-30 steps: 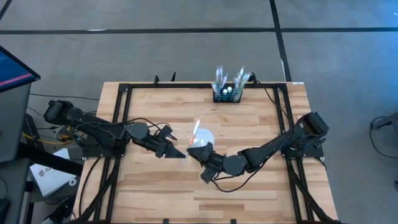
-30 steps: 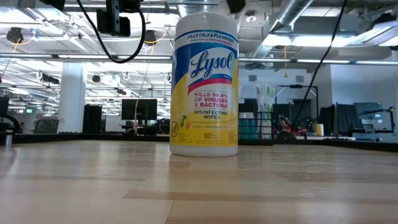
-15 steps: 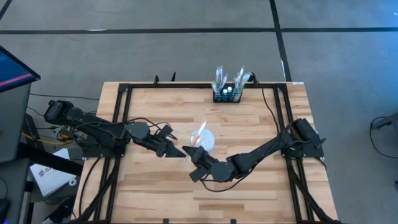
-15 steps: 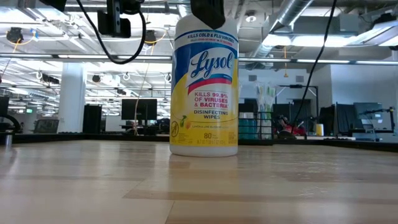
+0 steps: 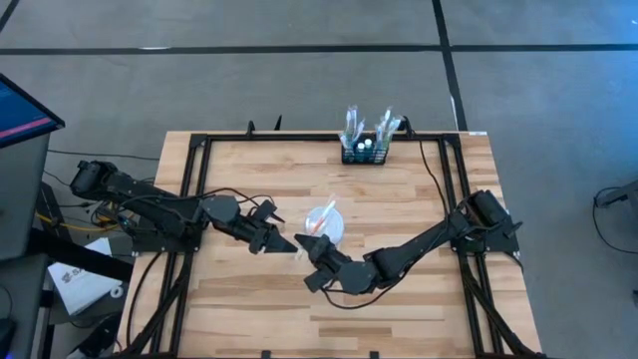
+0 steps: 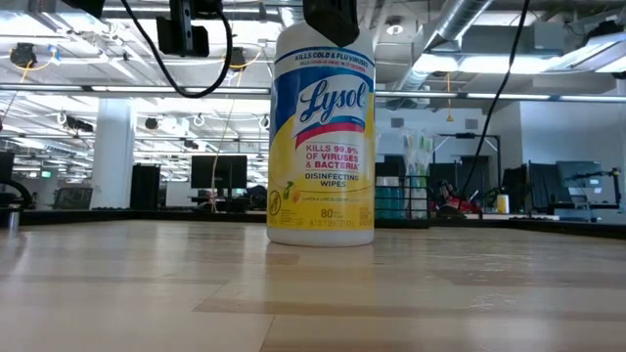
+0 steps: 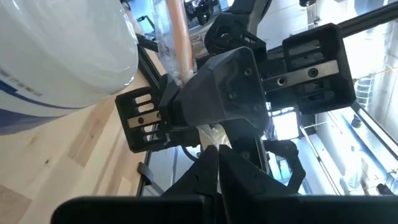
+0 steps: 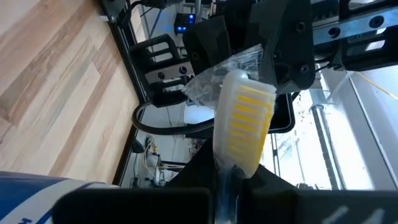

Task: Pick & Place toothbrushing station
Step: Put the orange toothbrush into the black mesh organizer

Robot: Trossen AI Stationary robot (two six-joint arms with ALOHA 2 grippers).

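The toothbrushing station, a small black rack (image 5: 364, 152) with wrapped brushes standing in it, rests on the table at the far edge. A white wipes tub (image 5: 336, 229) stands upright at mid-table (image 6: 321, 137). Above it, an orange-handled toothbrush (image 5: 321, 219) in clear wrap hangs level in the air. Its yellow-bristled head (image 8: 245, 121) points toward my left gripper (image 5: 289, 244). That gripper is shut at the wrapped head end. My right gripper (image 5: 307, 247) is shut on the brush just beside it. My left gripper, level and coming from the table's left, pinches the pale wrapped end (image 7: 214, 134) beyond the toothbrush's head. My right gripper's body hides most of this contact. My right gripper pinches the toothbrush's neck (image 8: 227, 177) just below the head. It is level, comes from the table's right, and its fingers lie across the brush. The brush is clear of the table, and its handle (image 5: 329, 207) reaches out over the tub's lid.
A black frame rail (image 5: 194, 199) runs round the tabletop. Cables trail from both arms across the wood. Bare wood lies along the near edge and on both sides of the tub.
My right gripper has moved toward the table's left, up to my left gripper, rolled somewhat, and shut on the toothbrush. The brush's handle has swung a little toward the right over the tub. My left gripper has kept still.
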